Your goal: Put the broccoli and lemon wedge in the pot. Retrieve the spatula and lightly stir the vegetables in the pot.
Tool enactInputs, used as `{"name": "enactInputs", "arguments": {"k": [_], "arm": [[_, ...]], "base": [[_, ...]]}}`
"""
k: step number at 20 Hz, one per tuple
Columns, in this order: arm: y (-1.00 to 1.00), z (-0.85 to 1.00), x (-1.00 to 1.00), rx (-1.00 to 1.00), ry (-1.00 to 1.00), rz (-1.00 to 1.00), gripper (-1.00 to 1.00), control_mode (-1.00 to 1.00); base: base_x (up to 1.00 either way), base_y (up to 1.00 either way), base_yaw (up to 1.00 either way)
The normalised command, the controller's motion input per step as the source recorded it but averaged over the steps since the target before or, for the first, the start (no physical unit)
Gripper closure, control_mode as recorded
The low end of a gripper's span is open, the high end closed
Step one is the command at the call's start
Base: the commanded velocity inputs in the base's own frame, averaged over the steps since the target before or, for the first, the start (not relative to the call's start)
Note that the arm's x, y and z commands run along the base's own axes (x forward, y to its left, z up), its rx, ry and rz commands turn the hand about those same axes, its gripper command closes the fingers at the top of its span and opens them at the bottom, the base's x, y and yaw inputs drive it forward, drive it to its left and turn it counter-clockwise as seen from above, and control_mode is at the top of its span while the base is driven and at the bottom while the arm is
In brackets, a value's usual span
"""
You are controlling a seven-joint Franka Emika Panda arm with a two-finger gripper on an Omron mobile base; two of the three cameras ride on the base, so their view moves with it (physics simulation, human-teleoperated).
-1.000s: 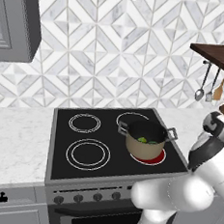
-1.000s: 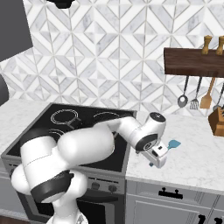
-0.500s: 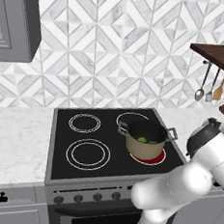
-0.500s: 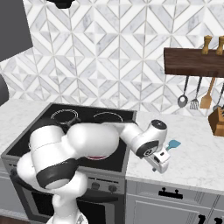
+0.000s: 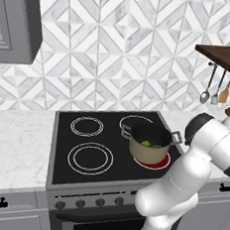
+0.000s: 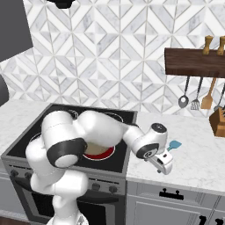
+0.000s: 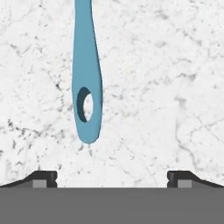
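The spatula (image 7: 87, 87) lies flat on the white marble counter, its teal handle ending in a hanging hole just ahead of my gripper (image 7: 112, 178). The gripper is open, and the handle end sits closer to the left fingertip (image 7: 43, 177) than the right one. From the right base, the gripper (image 6: 163, 163) hovers low over the counter, in front of the spatula (image 6: 174, 145). The pot (image 5: 149, 142) stands on the stove's front right burner. It holds the pale lemon wedge (image 5: 145, 143) and the darker broccoli (image 5: 157, 146).
A glowing red burner (image 5: 159, 163) shows under the pot. A wooden rack (image 6: 193, 61) on the wall holds hanging ladles and wooden-handled utensils. A knife block (image 6: 218, 123) stands at the far right. The counter edge runs just below the gripper.
The gripper has sunk slightly lower and forward over the counter by the spatula, and the arm's elbow has swung. The pot and its contents have not moved.
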Motion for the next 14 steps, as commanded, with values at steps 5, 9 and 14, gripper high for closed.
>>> {"name": "enactInputs", "arguments": {"k": [5, 9, 14], "arm": [[-0.15, -0.21, 0.17, -0.07, 0.00, 0.00, -1.00, -1.00], [-0.23, 0.01, 0.13, -0.01, -0.02, 0.00, -1.00, -1.00], [-0.10, 0.00, 0.27, 0.00, -0.01, 0.00, -1.00, -1.00]], "base": [[0.00, 0.00, 0.00], [0.00, 0.00, 0.00], [0.00, 0.00, 0.00]]}}
